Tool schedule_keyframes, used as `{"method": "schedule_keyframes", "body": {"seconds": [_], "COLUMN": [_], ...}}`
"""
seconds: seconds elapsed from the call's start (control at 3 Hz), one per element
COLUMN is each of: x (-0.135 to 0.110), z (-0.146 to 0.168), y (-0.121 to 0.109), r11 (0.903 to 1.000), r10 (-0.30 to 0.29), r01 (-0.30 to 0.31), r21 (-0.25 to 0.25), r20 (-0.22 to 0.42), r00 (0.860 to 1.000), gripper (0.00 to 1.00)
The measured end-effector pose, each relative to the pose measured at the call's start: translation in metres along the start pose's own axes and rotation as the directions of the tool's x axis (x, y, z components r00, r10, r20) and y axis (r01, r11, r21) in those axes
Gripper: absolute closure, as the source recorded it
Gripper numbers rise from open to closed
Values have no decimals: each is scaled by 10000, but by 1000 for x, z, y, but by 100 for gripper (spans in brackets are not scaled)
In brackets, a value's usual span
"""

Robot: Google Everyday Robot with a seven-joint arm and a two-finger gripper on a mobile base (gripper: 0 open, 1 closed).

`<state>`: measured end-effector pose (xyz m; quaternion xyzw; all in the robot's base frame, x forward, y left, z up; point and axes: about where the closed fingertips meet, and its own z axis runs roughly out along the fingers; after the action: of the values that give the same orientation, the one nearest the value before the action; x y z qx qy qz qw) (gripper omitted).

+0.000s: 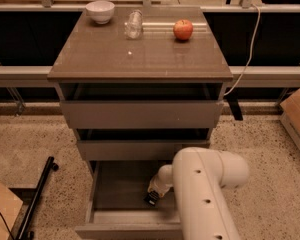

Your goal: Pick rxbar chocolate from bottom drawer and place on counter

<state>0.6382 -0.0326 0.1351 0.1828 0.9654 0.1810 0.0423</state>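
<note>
The bottom drawer (115, 186) is pulled open at the foot of the grey-brown cabinet. My white arm (205, 184) reaches down into it from the right. My gripper (152, 198) is low inside the drawer, near its floor at the right-middle. The rxbar chocolate shows as a small black bar at the tip of my closed gripper. The counter (140, 56) is the glossy top slab above the two shallower drawers.
On the counter stand a white bowl (100, 11), a clear glass lying on its side (133, 24) and a red-orange apple (183, 29). A cardboard box (297, 116) sits on the floor at right, another (0, 216) at lower left, beside a black pole (37, 199).
</note>
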Motion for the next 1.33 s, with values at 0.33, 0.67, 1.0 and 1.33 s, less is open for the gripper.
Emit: {"method": "schedule_keyframes", "body": {"seconds": [0.33,0.67,1.0,1.33], "x": [14,23,28,40], "z": [-40,-74,-115,-166], "y": [10,13,12,11], "r11": [9876,9573,9167,8765], "r10": [-69,-249,-497,-1702], "r01": [133,386,529,1625], "r21": [-1562,-2865,-3962,-4531], "r20": [417,511,183,241], "r00": [9991,9984,9986,9851], "gripper": [100,100,100,100]}}
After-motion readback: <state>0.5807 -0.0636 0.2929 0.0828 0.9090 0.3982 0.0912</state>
